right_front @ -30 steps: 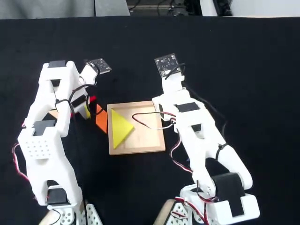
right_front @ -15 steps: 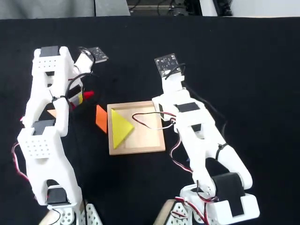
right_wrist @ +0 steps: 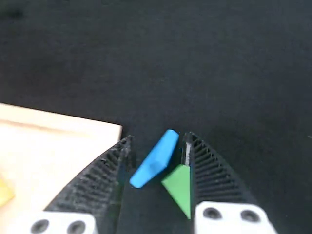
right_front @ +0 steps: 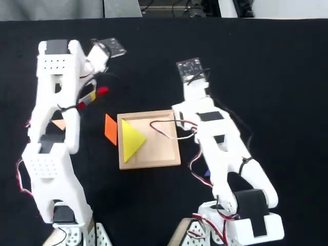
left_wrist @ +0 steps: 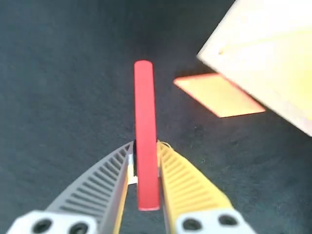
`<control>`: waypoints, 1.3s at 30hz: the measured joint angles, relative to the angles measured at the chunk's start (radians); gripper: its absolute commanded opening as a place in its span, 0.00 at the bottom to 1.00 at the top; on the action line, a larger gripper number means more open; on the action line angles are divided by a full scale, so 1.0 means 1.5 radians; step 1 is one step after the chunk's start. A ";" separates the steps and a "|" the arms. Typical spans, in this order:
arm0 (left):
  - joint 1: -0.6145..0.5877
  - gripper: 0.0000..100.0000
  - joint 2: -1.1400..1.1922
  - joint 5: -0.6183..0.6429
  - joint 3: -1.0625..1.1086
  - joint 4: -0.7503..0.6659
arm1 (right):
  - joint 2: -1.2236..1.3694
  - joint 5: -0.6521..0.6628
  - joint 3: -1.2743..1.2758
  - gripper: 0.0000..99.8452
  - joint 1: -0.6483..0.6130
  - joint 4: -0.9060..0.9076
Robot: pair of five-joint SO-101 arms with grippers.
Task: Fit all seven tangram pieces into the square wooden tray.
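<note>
Lifting clear of the table, the left gripper (left_wrist: 146, 146) now carries the red piece (left_wrist: 145, 122), pinched edge-on between narrow jaws. A second ago it sat low, just beside the tray (right_front: 148, 164); it has since risen and drawn back from it. In the high view, red (right_front: 100, 92) hangs well apart from the tray. That move uncovers the orange piece (right_front: 110, 129), which lies flat just beside the tray's rim. Only the yellow triangle (right_front: 131, 139) lies inside, so most of the work remains. Red seems ready to be carried over and laid flat beside yellow. The right gripper (right_wrist: 157, 137) has shifted slightly; its jaws stand partly apart around the blue piece (right_wrist: 155, 158) and green piece (right_wrist: 179, 185), just beside the tray's corner, not clamping either.
</note>
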 measured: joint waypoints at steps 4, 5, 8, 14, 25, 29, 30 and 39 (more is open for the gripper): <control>0.077 0.03 -0.068 -0.064 0.074 0.003 | 0.000 0.000 0.000 0.17 0.049 -0.026; 0.106 0.03 -0.084 -0.088 0.109 0.003 | 0.000 0.000 0.000 0.17 0.061 -0.037; 0.204 0.03 -0.135 -0.143 0.222 0.003 | 0.000 -0.005 0.000 0.17 0.108 -0.065; 0.367 0.03 -0.196 -0.164 0.361 -0.024 | 0.000 -0.094 0.000 0.17 0.194 -0.093; 0.452 0.03 -0.198 -0.050 0.480 -0.219 | 0.000 -0.106 0.000 0.17 0.211 -0.096; 0.459 0.03 -0.198 -0.036 0.480 -0.229 | 0.000 -0.106 0.000 0.17 0.213 -0.096; 0.459 0.03 -0.198 -0.034 0.481 -0.231 | 0.000 -0.106 0.000 0.17 0.218 -0.096; 0.449 0.03 -0.199 -0.028 0.580 -0.298 | 0.000 -0.106 0.000 0.17 0.236 -0.096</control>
